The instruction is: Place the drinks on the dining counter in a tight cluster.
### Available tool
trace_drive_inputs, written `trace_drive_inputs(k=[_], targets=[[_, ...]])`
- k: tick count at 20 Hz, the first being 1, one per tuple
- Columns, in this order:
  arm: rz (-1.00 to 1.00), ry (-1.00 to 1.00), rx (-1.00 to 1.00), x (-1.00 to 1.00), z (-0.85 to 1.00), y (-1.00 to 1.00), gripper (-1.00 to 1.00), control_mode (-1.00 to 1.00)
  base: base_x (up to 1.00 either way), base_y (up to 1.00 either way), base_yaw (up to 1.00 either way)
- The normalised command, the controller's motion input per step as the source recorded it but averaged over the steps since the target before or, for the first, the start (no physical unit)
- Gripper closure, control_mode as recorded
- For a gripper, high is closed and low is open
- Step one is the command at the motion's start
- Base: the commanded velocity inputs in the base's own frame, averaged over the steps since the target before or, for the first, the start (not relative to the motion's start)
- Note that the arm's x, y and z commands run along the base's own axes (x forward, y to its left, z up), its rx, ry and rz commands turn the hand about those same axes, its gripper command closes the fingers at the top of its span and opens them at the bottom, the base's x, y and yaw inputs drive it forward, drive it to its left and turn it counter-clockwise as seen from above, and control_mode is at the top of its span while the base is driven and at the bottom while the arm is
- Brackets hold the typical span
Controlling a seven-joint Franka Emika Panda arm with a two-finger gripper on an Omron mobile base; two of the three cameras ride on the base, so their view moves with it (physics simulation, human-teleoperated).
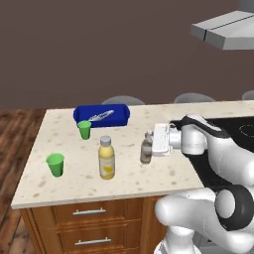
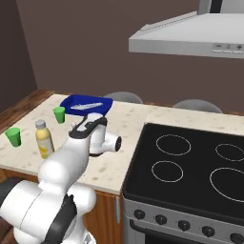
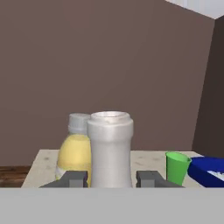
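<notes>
My gripper (image 1: 147, 147) (image 3: 111, 178) is shut on a small grey-brown bottle (image 1: 146, 151) (image 3: 110, 148) with a pale cap. One finger (image 3: 151, 178) presses each side of the bottle. The bottle is upright at the middle of the dining counter (image 1: 64, 144), and I cannot tell whether its base touches the top. The yellow juice bottle (image 1: 106, 158) (image 2: 43, 139) (image 3: 75, 155) with a white cap stands on the counter a short way beyond it, to the left in the left base view. The two are close but apart.
Two green cups (image 1: 84, 129) (image 1: 55, 164) (image 2: 59, 114) (image 2: 13, 136) stand further left. A blue tray (image 1: 101, 115) (image 2: 86, 104) lies at the counter's far edge. The black cooktop (image 2: 190, 167) (image 1: 233, 134) lies to the right, with a range hood (image 2: 190, 40) above it.
</notes>
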Motion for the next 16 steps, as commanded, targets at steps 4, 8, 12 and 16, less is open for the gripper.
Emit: trace_drive_inputs(k=[4,8,12,16], targets=[[-0.02,-0.01,0.0,0.3,-0.12,0.24,1.0,-1.0,0.0,0.0,0.0],[0.0,0.1,0.0,0.23,-0.04,0.21,1.0,-1.0,0.0,0.0,0.0],[0.0,0.14,0.0,0.18,-0.17,0.22,1.0,-1.0,0.0,0.0,0.0],[0.0,0.05,0.0,0.12,-0.22,0.24,1.0,-1.0,0.0,0.0,0.0]])
